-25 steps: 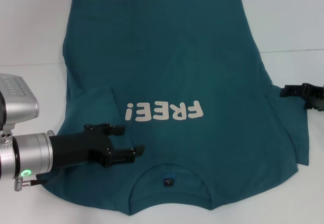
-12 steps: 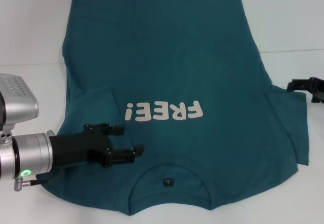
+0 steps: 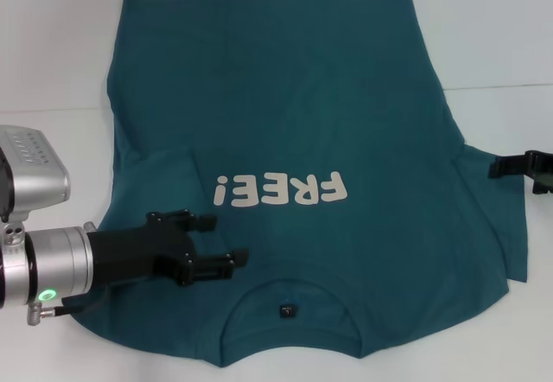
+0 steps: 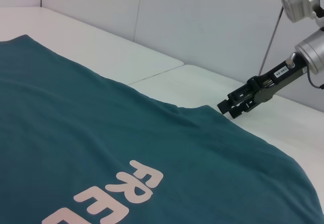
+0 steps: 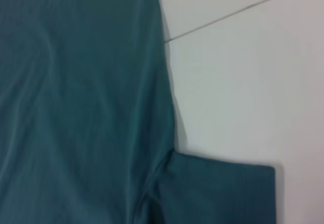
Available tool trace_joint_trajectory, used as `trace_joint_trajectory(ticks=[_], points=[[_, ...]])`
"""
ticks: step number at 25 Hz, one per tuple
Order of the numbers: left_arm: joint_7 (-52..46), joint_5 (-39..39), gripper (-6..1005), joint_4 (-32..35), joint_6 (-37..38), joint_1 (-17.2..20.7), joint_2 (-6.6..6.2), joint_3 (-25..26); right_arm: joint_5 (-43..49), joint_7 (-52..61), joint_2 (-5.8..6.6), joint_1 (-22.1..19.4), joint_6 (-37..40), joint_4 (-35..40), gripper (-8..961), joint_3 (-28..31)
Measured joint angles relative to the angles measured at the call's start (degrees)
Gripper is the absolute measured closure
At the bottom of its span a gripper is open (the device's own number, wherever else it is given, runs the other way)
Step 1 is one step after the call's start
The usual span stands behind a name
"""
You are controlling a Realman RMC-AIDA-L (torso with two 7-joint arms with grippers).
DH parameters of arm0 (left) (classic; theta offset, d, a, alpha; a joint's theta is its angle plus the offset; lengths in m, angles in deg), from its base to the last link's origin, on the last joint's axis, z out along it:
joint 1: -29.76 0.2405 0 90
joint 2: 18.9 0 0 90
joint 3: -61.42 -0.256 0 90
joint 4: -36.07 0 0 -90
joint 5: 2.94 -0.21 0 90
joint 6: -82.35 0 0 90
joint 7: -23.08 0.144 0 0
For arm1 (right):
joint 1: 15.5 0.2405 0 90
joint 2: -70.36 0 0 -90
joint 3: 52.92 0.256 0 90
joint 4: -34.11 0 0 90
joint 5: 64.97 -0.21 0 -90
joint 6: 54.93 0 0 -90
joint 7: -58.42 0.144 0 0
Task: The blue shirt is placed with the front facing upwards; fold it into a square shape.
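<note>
Left gripper (image 3: 223, 242) sat low over the blue shirt's (image 3: 294, 114) folded-in left sleeve, fingers apart, nothing between them. Shirt lay flat on the white table (image 3: 52, 45), FREE! print (image 3: 281, 190) up, just ahead of its fingertips, collar nearest the robot. Right gripper (image 3: 518, 168) sat at the right sleeve edge; its fingers apart

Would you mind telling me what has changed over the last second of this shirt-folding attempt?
The right end effector has moved only slightly, still at the shirt's sleeve, and still shows only at the edge of the head view, holding nothing. The left end effector stays open over the shirt near the collar, barely shifted. The shirt lies flat as before, print up.
</note>
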Motion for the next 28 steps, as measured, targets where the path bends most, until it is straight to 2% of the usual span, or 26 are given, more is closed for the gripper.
trace_joint_trajectory(ticks=[7, 16, 22, 28], points=[[0.04, 0.00, 183, -0.06, 0.00, -0.01, -0.01, 0.00, -0.03, 0.03, -0.56, -0.06, -0.61, -0.25, 39, 0.11], [0.10, 0.00, 183, -0.09, -0.01, -0.02, -0.01, 0.01, -0.77, 0.05, -2.50, 0.37, -3.39, -0.37, 64, 0.53], [0.10, 0.00, 183, -0.09, -0.01, -0.02, -0.01, 0.01, -7.82, -0.67, -2.48, -0.53, -3.28, -0.44, 80, 0.67], [0.15, 0.00, 184, -0.09, -0.01, -0.02, -0.01, 0.01, -10.07, -1.17, -2.59, -0.73, -3.48, -0.44, 96, 0.69]])
